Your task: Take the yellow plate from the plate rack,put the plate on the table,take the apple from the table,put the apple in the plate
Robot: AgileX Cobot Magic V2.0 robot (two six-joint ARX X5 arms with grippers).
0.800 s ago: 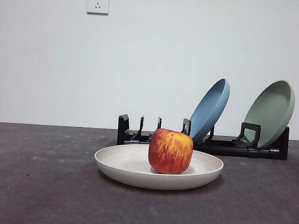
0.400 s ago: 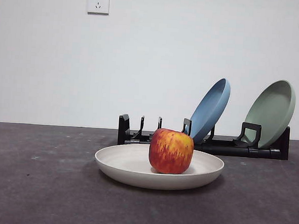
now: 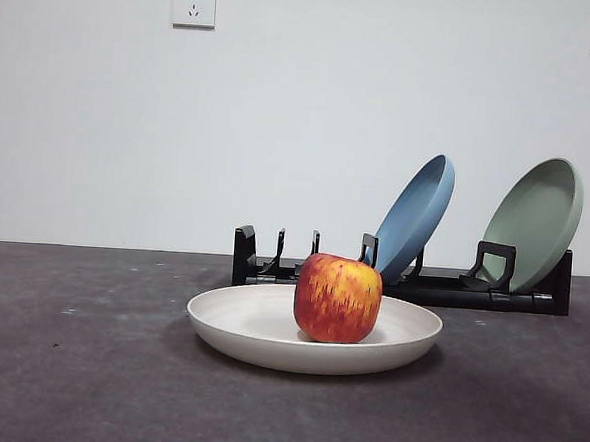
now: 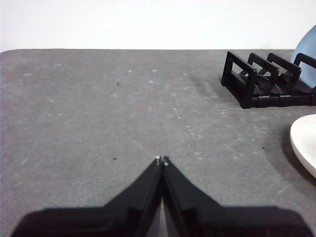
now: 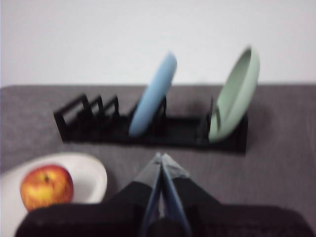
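The yellow plate (image 3: 268,332), pale cream, lies flat on the table (image 3: 76,368) in front of the plate rack (image 3: 441,288). The apple (image 3: 337,299) sits in the plate, right of its middle. In the right wrist view the apple (image 5: 46,186) lies in the plate (image 5: 86,174), and my right gripper (image 5: 160,157) is shut and empty, away from them. In the left wrist view my left gripper (image 4: 161,160) is shut and empty over bare table, with the plate's edge (image 4: 303,143) off to one side. Neither gripper shows in the front view.
A blue plate (image 3: 415,216) and a sage-green plate (image 3: 537,221) lean in the rack's middle and right slots; its left slots stand empty. Two wall sockets (image 3: 193,5) are on the white wall behind.
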